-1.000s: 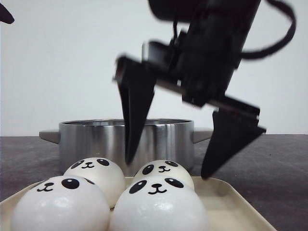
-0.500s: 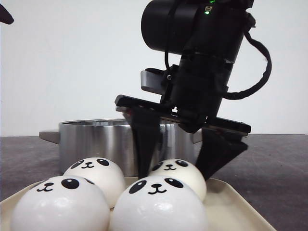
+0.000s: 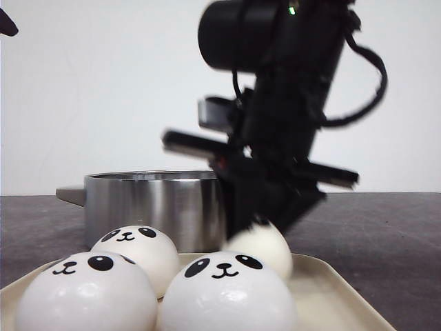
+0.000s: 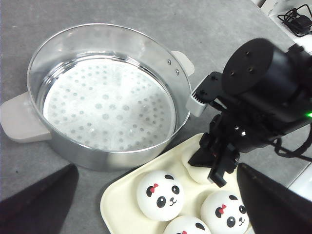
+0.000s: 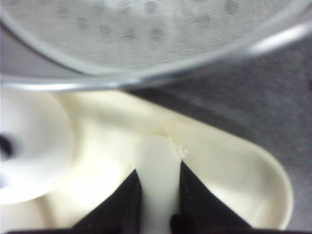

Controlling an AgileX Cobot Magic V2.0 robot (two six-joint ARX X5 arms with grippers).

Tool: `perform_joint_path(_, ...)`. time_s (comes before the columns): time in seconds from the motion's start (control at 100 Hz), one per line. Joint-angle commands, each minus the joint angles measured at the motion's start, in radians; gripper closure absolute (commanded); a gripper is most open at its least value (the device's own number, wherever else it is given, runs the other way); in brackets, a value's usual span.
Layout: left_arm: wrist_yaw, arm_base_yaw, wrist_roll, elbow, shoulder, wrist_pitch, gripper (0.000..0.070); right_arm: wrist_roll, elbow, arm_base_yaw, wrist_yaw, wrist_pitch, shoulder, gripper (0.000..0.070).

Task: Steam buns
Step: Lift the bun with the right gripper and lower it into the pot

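Right arm (image 3: 289,89): all matte black housings, your view of it is slightly motion-blurred. Above the fingers sits a fat black cylindrical module (image 3: 231,34), round end cap with small dark screw recesses visible from the left wrist camera. Small green LED (image 3: 292,9) lit on the casing near the cylinder. Black cable (image 3: 368,83) loops out from the body on the side away from the cylinder. Flat black crossbar (image 3: 207,143) just above the fingers. Light grey block (image 4: 199,95) bolted beside the wrist. Right gripper (image 5: 157,195): fingers (image 5: 126,204) black, wedge-shaped, tapering to points. Left gripper (image 4: 156,195): you only see two black triangular fingertips (image 4: 275,200).
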Motion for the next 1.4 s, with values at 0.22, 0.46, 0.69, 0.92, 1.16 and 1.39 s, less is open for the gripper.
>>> perform_joint_path(0.22,0.001,-0.005,0.01,0.019,0.005,0.009,0.0073,-0.129,0.32,0.092,-0.124,-0.258,-0.137,0.0698)
perform_joint_path(0.46,0.001,-0.005,0.01,0.019,0.005,0.014,0.0073,-0.206,0.518,0.067,0.136,-0.167,-0.142,0.0698)
perform_joint_path(0.69,0.001,-0.005,0.009,0.019,0.003,0.009,0.0073,-0.215,0.519,-0.09,0.125,-0.006,-0.04,0.0698)
perform_joint_path(0.92,0.001,-0.005,0.008,0.019,0.003,0.004,0.0073,-0.215,0.519,-0.184,0.072,0.063,0.135,0.0698)
perform_joint_path(1.16,0.002,-0.005,0.003,0.019,0.003,-0.003,0.0073,-0.215,0.519,-0.206,0.074,0.105,0.292,0.0698)
perform_joint_path(1.39,0.001,-0.005,0.002,0.019,0.004,-0.041,0.0073,-0.214,0.519,-0.214,0.079,0.113,0.365,0.0698)
